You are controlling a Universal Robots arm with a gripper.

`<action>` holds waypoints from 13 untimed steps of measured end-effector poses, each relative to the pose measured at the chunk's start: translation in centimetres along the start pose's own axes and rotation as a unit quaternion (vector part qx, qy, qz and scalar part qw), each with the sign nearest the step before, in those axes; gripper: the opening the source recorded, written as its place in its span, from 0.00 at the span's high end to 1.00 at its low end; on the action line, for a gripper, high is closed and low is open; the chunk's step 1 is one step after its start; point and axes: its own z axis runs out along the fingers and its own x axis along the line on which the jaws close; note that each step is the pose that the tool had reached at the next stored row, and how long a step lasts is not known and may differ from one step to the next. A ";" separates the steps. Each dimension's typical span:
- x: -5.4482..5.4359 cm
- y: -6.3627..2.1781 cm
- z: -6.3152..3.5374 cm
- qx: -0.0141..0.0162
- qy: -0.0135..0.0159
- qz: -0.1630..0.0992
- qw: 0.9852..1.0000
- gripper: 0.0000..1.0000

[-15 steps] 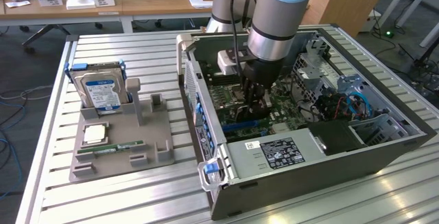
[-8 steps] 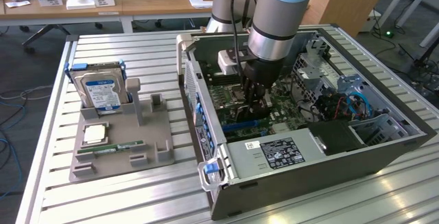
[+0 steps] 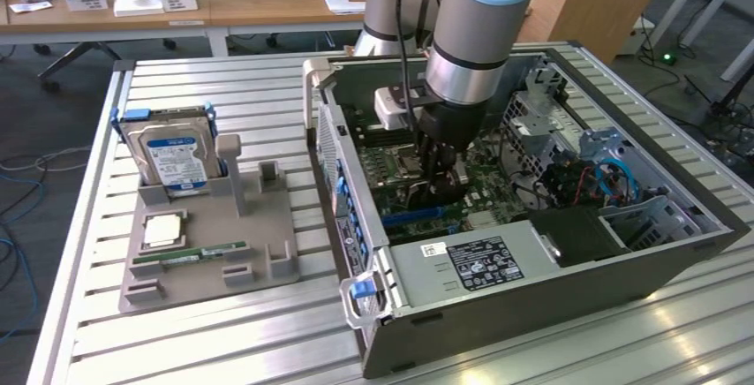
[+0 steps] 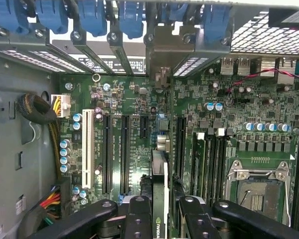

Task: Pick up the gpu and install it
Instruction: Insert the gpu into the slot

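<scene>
One thin gpu [image 4: 159,184] is clenched edge-on between the two fingers of the claw [image 4: 162,221], low inside the open computer case [image 3: 566,305] and just above the green motherboard [image 4: 214,99]. Held on edge, its connector side faces the board, probably so it can meet a slot. Its long axis runs parallel to the long black slots [image 4: 124,149], one end pointing toward the blue clips [image 4: 132,20] at the case wall. Whether it already touches a slot, I cannot tell.

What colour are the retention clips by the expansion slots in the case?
The retention clips are blue, clearest in the wrist view.
</scene>
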 end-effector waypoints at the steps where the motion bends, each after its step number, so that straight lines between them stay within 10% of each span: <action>1: 0.0 0.03 0.00 0.000 0.000 0.000 1.000 0.74; 13: 0.0 0.21 0.13 0.001 0.000 0.000 1.000 0.74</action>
